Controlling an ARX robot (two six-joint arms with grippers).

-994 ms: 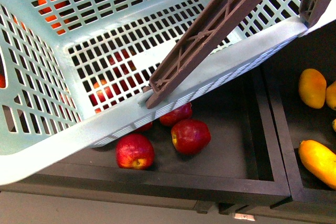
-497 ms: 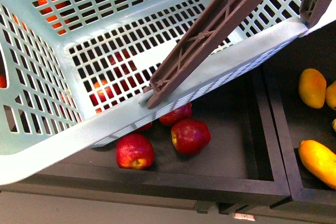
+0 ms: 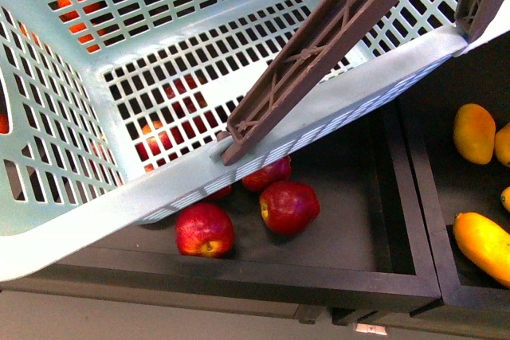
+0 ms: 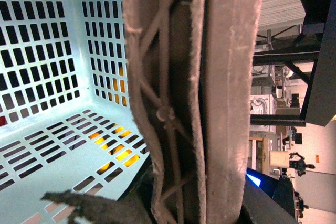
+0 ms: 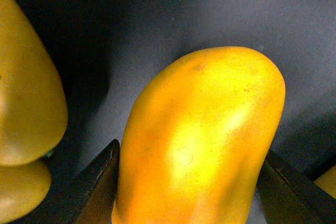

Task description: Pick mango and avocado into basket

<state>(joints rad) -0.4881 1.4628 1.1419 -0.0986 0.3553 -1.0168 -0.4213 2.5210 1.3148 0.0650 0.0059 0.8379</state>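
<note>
Yellow-orange skin fills the right wrist view: the mango [image 5: 210,108] lies on the dark floor of its bin, with the right gripper [image 5: 190,151] straddling it. Its 2 black fingers [image 5: 97,187] sit flush against either flank. I cannot tell whether they are squeezing or only resting there. Another yellow fruit [image 5: 26,103] lies just beside one finger.

In the front view, 2 more mangoes [image 3: 474,133] [image 3: 482,246] lie at 3 o'clock. The turquoise basket [image 3: 80,228] hangs tilted from 9 to 1 o'clock over a black bin [image 3: 374,268] holding red apples [image 3: 288,206] at 6 o'clock. The brown handle [image 3: 319,45] runs straight into the left gripper [image 4: 199,211], which I judge is clamped on it. No avocado shows in any view.

Main risk: the skin is smooth and curved, so a weak or off-centre pinch could let the fruit squirt out on the lift. The neighbouring fruit could be nudged. The raised handle crosses the basket mouth and could block the drop. On the sloped floor, a released mango would likely roll to the low corner.
</note>
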